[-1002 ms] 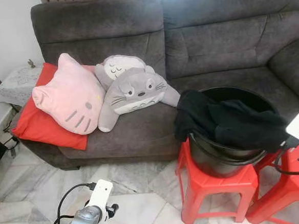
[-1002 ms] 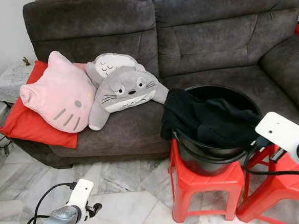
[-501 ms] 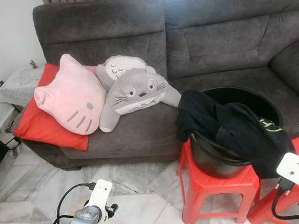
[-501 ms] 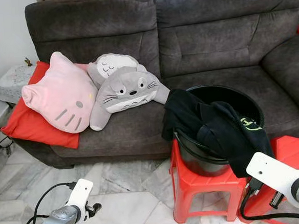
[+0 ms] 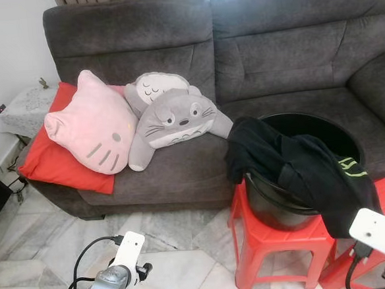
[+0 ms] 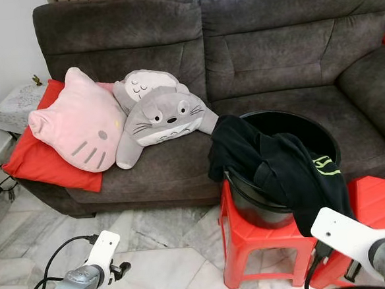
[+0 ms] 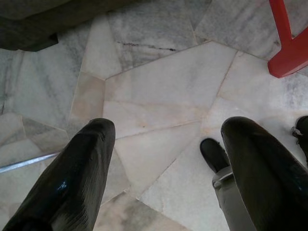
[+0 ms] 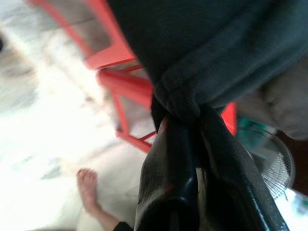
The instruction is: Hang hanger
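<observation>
R fingers (image 8: 192, 159) pinch black garment (image 6: 293, 170); L fingers (image 7: 86, 163) wide over floor (image 7: 159, 96).

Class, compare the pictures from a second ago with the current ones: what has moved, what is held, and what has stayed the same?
The right hand, shut on the black garment, has dropped lower and drawn back toward the robot, pulling the cloth out over the black bucket's rim so a green logo now shows. The left hand stays open above the marble floor. Sofa, cushions and red stool are unchanged.
</observation>
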Available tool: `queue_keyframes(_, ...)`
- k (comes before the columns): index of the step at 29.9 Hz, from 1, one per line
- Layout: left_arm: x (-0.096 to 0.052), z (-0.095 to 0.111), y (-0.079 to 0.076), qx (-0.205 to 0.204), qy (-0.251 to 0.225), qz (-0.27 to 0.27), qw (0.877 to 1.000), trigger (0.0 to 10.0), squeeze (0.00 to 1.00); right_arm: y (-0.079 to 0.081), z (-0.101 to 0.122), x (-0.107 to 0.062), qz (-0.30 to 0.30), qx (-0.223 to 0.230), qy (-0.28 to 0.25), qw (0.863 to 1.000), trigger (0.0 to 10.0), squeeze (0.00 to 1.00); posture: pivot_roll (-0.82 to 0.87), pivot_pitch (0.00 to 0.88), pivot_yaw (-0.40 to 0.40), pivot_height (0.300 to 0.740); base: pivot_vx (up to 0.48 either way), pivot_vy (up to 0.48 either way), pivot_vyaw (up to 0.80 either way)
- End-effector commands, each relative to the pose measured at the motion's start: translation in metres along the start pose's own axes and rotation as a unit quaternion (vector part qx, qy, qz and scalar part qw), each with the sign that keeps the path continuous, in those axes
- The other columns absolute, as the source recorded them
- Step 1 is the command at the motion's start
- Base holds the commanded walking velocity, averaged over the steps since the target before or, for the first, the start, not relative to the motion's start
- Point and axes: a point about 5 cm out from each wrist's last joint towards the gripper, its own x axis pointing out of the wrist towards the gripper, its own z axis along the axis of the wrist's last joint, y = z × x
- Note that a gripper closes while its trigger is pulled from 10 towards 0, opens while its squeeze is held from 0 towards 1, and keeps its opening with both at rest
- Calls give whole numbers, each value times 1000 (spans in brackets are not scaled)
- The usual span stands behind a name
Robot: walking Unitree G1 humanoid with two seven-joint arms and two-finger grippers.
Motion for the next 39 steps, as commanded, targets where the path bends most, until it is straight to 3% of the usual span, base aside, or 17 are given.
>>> queue_keyframes(1, -1, -2, 4, 6, 7, 3, 1000, 10000, 0, 21, 4, -3, 67, -23, -13, 997, 0, 0, -288, 0, 113, 740, 0, 0, 0)
queue_keyframes(5, -1, -2, 4, 5, 7, 4, 1000, 10000, 0, 36, 7, -3, 112, -35, -18, 993, 0, 0, -288, 0, 113, 740, 0, 0, 0)
queue_keyframes(9, -1, -2, 4, 5, 7, 4, 1000, 10000, 0, 38, 8, -2, 117, -38, -16, 992, 0, 0, -288, 0, 113, 740, 0, 0, 0)
queue_keyframes(17, -1, -2, 4, 6, 6, 4, 1000, 10000, 0, 17, 9, 8, 25, -9, 3, 1000, 0, 0, -288, 0, 113, 740, 0, 0, 0)
queue_keyframes(18, -1, -2, 4, 6, 6, 4, 1000, 10000, 0, 14, 10, 9, 12, -2, 4, 1000, 6039, 0, -288, 0, 113, 740, 0, 0, 0)
queue_keyframes(21, -1, -2, 4, 6, 7, 4, 1000, 10000, 0, 11, 12, 10, -2, 4, -1, 1000, 6039, 0, -288, 0, 113, 740, 0, 0, 0)
queue_keyframes(22, -1, -2, 4, 6, 7, 4, 1000, 10000, 0, 10, 14, 10, -4, 7, -4, 1000, 10000, 0, -288, 0, 113, 740, 0, 0, 0)
queue_keyframes(23, -1, -2, 4, 6, 7, 4, 1000, 10000, 0, 10, 14, 10, -4, 7, -4, 1000, 10000, 0, -288, 0, 113, 740, 0, 0, 0)
queue_keyframes(24, -1, -2, 4, 6, 7, 4, 1000, 10000, 0, 10, 18, 9, -6, 13, -14, 1000, 10000, 545, -288, 0, 113, 740, 0, 0, 0)
queue_keyframes(26, -1, -2, 4, 6, 7, 4, 1000, 10000, 0, 10, 18, 9, -6, 13, -14, 1000, 10000, 545, -288, 0, 113, 740, 0, 0, 0)
queue_keyframes(27, -1, -2, 4, 6, 7, 4, 1000, 10000, 0, 10, 23, 8, -3, 23, -29, 999, 10000, 1000, -288, 0, 113, 740, 0, 0, 0)
queue_keyframes(32, -1, -3, 5, 7, 7, 4, 1000, 10000, 0, 10, 37, 2, 3, 52, -71, 996, 10000, 1000, -281, 0, 112, 740, 0, 0, 0)
queue_keyframes(39, -1, -3, 4, 7, 7, 3, 1000, 10000, 0, -9, 46, -7, -53, 85, -98, 990, 10000, 1000, -281, 0, 112, 740, 0, 0, 0)
